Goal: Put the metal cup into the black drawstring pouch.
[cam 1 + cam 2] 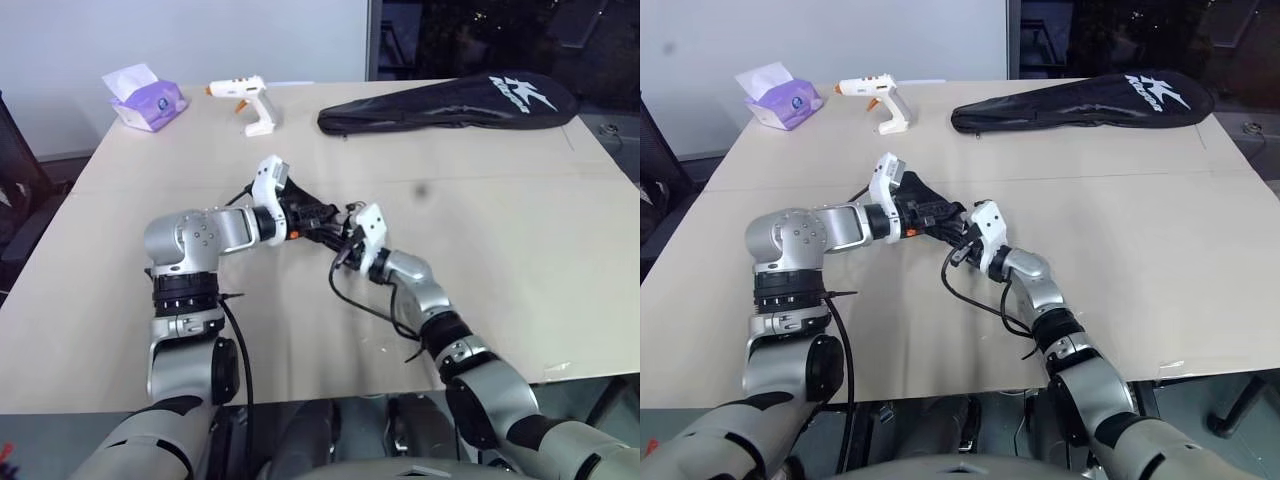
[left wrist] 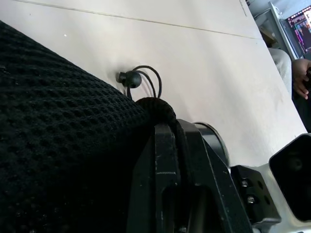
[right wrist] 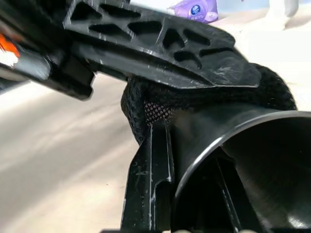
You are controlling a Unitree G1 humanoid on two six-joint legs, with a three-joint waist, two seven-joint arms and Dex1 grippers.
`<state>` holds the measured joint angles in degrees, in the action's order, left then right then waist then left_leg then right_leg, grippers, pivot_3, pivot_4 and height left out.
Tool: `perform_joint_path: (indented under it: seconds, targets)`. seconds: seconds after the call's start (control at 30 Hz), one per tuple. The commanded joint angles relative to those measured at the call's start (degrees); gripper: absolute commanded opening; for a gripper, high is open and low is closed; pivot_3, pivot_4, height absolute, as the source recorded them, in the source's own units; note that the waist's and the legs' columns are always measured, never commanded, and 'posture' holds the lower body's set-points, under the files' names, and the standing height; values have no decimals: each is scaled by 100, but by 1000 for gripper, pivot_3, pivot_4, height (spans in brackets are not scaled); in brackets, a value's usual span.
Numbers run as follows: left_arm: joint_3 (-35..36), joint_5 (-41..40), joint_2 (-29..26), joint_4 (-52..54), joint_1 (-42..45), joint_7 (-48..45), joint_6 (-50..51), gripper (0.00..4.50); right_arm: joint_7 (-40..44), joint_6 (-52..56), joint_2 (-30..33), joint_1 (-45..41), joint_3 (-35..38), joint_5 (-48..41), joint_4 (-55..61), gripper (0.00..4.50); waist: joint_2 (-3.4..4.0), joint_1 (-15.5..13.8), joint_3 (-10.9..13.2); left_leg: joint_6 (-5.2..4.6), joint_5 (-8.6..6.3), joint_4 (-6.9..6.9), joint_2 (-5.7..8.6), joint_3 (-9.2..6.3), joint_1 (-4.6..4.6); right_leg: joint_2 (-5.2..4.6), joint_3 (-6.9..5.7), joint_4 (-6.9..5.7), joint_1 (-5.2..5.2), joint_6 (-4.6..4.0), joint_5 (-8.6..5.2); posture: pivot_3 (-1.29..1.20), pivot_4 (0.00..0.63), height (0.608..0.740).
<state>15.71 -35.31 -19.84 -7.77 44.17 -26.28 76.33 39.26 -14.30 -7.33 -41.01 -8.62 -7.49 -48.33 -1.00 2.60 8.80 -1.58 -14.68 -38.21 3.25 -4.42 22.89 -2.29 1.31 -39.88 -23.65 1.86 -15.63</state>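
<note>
My two grippers meet above the middle of the table (image 1: 500, 230). The left gripper (image 1: 322, 224) is shut on the edge of the black drawstring pouch (image 2: 58, 145), a soft mesh bag whose cord toggle (image 2: 129, 77) hangs free. The right gripper (image 1: 342, 238) is shut on the metal cup (image 3: 262, 160), with one finger (image 3: 150, 179) outside its wall and the other inside the rim. The cup's open mouth faces the right wrist. Pouch mesh (image 3: 146, 109) wraps against the cup's far side, and I cannot tell how far the cup sits inside. The cup's rim (image 2: 214, 138) shows beside the left fingers (image 2: 167, 184).
A long black racket bag (image 1: 450, 100) with white lettering lies at the back right. A white glue gun (image 1: 250, 105) and a purple tissue pack (image 1: 147, 100) lie at the back left. A person's hand (image 2: 302, 77) shows beyond the table's right edge.
</note>
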Motion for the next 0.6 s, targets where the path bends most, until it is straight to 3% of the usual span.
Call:
perform_joint_path:
  seconds: [0.03, 0.3, 0.33, 0.5, 0.53, 0.6]
  targets:
    - [189, -453, 121, 503, 56, -39, 378, 0, -389, -769, -27, -227, -236, 555, -1, 24, 0, -4, 1, 0, 0, 0, 0, 0, 0, 0, -1, 1, 0, 0, 0, 0, 150, 740]
    - [662, -1310, 496, 1091, 559, -147, 1491, 0, -961, -1531, 356, -700, -650, 1589, 299, 24, -2, 9, 2, 0, 0, -1, 0, 0, 2, 1, -2, 1, 0, 0, 0, 0, 150, 740]
    - [682, -1315, 509, 1103, 550, -136, 1520, 0, -913, -1452, 318, -729, -546, 1412, 382, 24, -2, 11, 2, 1, 0, 0, 0, 0, 0, 2, -2, 2, 0, 0, 0, 0, 150, 740]
    - [672, -1248, 454, 1126, 325, -115, 1432, 0, -385, 199, -303, -663, 785, -1174, 1437, 24, -1, 25, 6, 8, 1, 1, -8, -4, 2, 5, -6, 2, 1, -1, 0, 0, 150, 740]
    - [684, -1249, 465, 1128, 312, -106, 1420, 0, -292, 400, -287, -624, 833, -1371, 1593, 24, -1, 8, 6, 7, 1, -2, -7, -6, 2, 4, -9, 4, 5, -1, 0, 0, 150, 740]
    - [679, -1248, 534, 1077, 360, -74, 1330, 0, -205, 264, -47, -559, 452, -842, 1670, 24, -1, -8, 6, 7, 1, -2, -5, -6, 2, 2, -7, 7, 5, -1, 0, 0, 150, 740]
